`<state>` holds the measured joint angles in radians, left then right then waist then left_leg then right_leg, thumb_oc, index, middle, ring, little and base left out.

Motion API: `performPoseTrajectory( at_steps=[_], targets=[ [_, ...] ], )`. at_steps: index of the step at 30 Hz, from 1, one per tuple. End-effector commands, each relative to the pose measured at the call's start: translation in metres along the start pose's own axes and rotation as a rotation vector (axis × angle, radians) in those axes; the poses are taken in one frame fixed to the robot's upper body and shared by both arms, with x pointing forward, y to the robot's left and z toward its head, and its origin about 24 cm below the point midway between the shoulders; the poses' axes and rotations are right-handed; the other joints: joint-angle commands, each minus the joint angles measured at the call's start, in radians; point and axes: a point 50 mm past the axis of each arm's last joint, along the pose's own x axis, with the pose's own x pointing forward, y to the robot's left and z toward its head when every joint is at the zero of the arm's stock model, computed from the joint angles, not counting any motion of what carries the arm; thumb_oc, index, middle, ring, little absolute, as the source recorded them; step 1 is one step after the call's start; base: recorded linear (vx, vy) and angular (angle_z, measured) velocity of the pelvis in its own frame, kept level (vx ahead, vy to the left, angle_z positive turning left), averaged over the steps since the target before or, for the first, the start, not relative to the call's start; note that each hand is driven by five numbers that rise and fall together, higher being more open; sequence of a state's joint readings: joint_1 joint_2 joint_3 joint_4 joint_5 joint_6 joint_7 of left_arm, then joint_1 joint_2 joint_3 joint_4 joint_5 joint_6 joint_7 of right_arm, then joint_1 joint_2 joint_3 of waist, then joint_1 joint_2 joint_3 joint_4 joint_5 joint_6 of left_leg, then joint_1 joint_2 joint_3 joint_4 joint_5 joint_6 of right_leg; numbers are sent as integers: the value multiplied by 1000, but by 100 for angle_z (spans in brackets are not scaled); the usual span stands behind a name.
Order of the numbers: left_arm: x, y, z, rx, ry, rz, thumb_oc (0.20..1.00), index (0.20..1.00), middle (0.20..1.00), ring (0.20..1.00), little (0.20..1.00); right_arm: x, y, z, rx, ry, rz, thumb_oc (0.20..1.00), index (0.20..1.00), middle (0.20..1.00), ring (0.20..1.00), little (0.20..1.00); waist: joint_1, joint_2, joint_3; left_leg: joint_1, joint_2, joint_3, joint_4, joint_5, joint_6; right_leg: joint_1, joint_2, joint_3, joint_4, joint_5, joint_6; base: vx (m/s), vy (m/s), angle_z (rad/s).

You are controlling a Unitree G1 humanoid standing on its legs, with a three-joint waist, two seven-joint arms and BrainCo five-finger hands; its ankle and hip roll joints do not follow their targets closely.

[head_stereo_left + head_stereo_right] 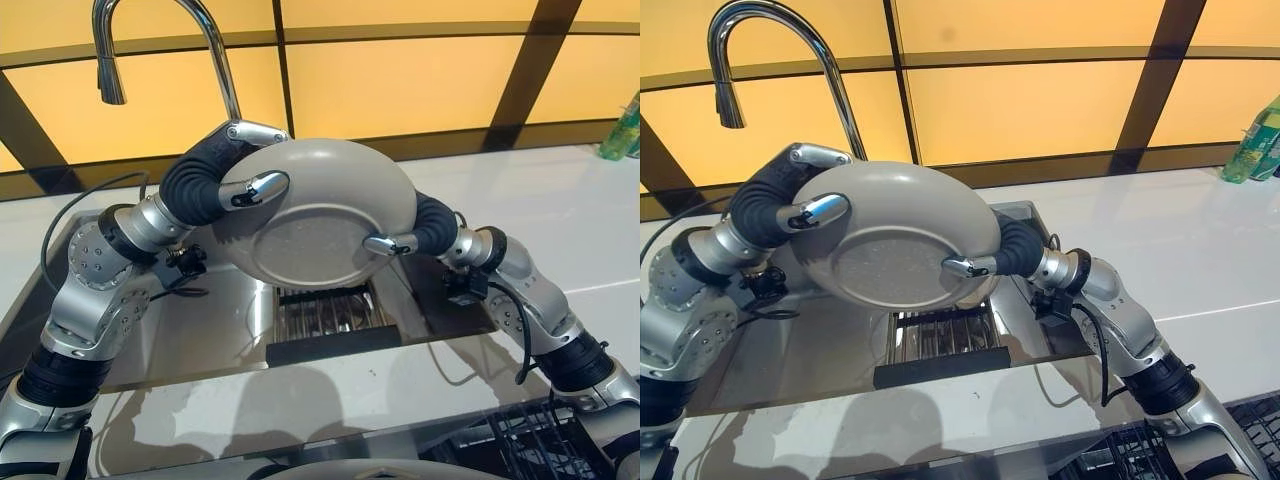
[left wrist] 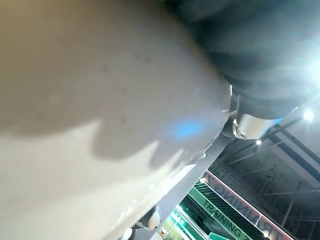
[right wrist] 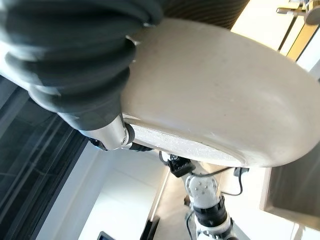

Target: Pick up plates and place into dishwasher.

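A: So, where is the round grey ceramic plate [image 1: 318, 213]?

B: Up above the steel sink [image 1: 200, 330]. The left robot hand [image 1: 252, 190] and the right robot hand [image 1: 392, 243] each curl round its rim.

A: Is it done?

B: No. The black wire dishwasher rack [image 1: 520, 440], nearer than the sink, still waits.

The left eye view and right eye view look down from the robot's head, facing forward over the sink [image 1: 330, 330] toward the far faucet [image 1: 200, 40] and wall, from positions slightly apart sideways; both cover the same area, including the plate [image 1: 320, 215] held above the sink, the white counter [image 1: 560, 220] to the right and the dishwasher rack [image 1: 530, 445] at the near right. The left wrist view sits very close against the plate [image 2: 100, 100], facing upward along it toward ceiling lights. The right wrist view, equally close to the plate [image 3: 225, 95], faces across the scene, sharing the plate with all other views.
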<state>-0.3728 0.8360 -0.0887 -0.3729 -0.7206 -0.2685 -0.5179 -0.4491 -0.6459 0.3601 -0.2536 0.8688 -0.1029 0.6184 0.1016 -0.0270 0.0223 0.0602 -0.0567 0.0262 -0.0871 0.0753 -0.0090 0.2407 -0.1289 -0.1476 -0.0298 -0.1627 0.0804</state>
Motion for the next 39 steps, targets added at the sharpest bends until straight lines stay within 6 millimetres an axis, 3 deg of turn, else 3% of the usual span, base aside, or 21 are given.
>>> performPoseTrajectory(
  at_steps=[1, 7, 8, 10, 11, 15, 23, 27, 31, 34, 35, 37, 39],
  targets=[
    [12, -1, -3, 38, -21, -32, 200, 200, 200, 200, 200, 19, 3, 26, -49, -192, -27, 200, 200, 200, 200, 200, -1, 14, -75, 30, 35, -25, 75, -185, -4, -116, -14, 20, -49, 137, 45, 0, 0, 0],
    [9, 0, -11, 62, 25, 15, 200, 200, 200, 200, 200, 12, -5, 25, -69, -213, -181, 200, 200, 200, 200, 200, -12, 18, -70, 34, 41, -16, 68, -184, -2, -118, -8, 24, -47, 135, 41, -16, 3, 0],
    [8, 0, -11, 59, 30, 24, 263, 263, 263, 263, 263, 11, -6, 25, -75, -212, -195, 200, 200, 200, 200, 200, -13, 18, -69, 35, 42, -15, 67, -183, -3, -118, -7, 25, -47, 134, 41, -39, 2, 0],
    [6, 3, -15, 54, 46, 75, 937, 937, 937, 937, 937, 8, -10, 24, -99, -198, -242, 200, 200, 200, 200, 200, -19, 18, -70, 37, 46, -9, 61, -181, -4, -118, -3, 30, -48, 133, 38, -35, 0, 0],
    [5, 4, -16, 51, 52, 101, 1000, 1000, 1000, 1000, 1000, 6, -12, 23, -113, -188, -259, 200, 200, 200, 200, 200, -21, 19, -70, 38, 48, -7, 59, -180, -4, -118, 0, 34, -49, 132, 37, 0, 0, 0],
    [-1, 11, -15, 85, 53, 223, 1000, 1000, 1000, 1000, 1000, -3, -18, 24, -201, -128, -336, 200, 200, 200, 200, 200, -31, 16, -70, 34, 53, 3, 57, -169, -6, -127, 8, 43, -47, 138, 32, -28, -12, 0],
    [-39, 44, 8, 257, -38, 678, 1000, 1000, 1000, 1000, 1000, -48, -41, 44, -532, 38, -603, 200, 200, 200, 200, 200, -71, 7, -71, 40, 75, 32, 49, -165, -14, -141, 40, 74, -26, 122, 13, -28, -38, -13],
    [-54, 44, 9, 280, -46, 773, 1000, 1000, 1000, 1000, 1000, -66, -45, 55, -609, 77, -685, 200, 200, 200, 200, 200, -98, -2, -60, 36, 82, 47, 86, -181, -18, -151, 56, 104, -3, 111, 0, -34, -46, -20],
    [-62, 40, 11, 294, -56, 802, 1000, 1000, 1000, 1000, 1000, -87, -49, 63, -666, 128, -760, 200, 200, 200, 200, 200, -120, -27, -39, 16, 69, 59, 214, -240, -30, -143, 60, 128, -1, 111, -14, -8, -54, -24],
    [-67, 37, 13, 329, -61, 800, 1000, 1000, 1000, 1000, 1000, -98, -50, 69, -697, 142, -808, 200, 200, 200, 200, 200, -116, -43, -12, -36, 44, 3, 336, -278, -29, -155, 59, 159, 26, 122, -23, -44, -17, -44],
    [-69, 37, 14, 359, -52, 804, 1000, 1000, 1000, 1000, 1000, -101, -53, 71, -703, 134, -830, 200, 200, 200, 200, 200, -112, -47, 2, -46, 23, -53, 357, -289, -17, -164, 62, 189, 43, 126, -24, -95, 53, -62],
    [-69, 39, 15, 383, -38, 804, 1000, 1000, 1000, 1000, 1000, -103, -59, 72, -728, 133, -881, 200, 200, 200, 200, 200, -117, -45, 10, -40, 2, -103, 330, -280, 1, -184, 65, 234, 53, 137, -21, -95, 129, -79],
    [-69, 41, 14, 395, -22, 804, 1000, 1000, 1000, 1000, 1000, -110, -61, 70, -749, 156, -938, 200, 200, 200, 200, 200, -137, -26, 12, -12, 8, -81, 268, -263, 9, -195, 67, 257, 55, 141, -11, -49, 192, -88]
  ],
)
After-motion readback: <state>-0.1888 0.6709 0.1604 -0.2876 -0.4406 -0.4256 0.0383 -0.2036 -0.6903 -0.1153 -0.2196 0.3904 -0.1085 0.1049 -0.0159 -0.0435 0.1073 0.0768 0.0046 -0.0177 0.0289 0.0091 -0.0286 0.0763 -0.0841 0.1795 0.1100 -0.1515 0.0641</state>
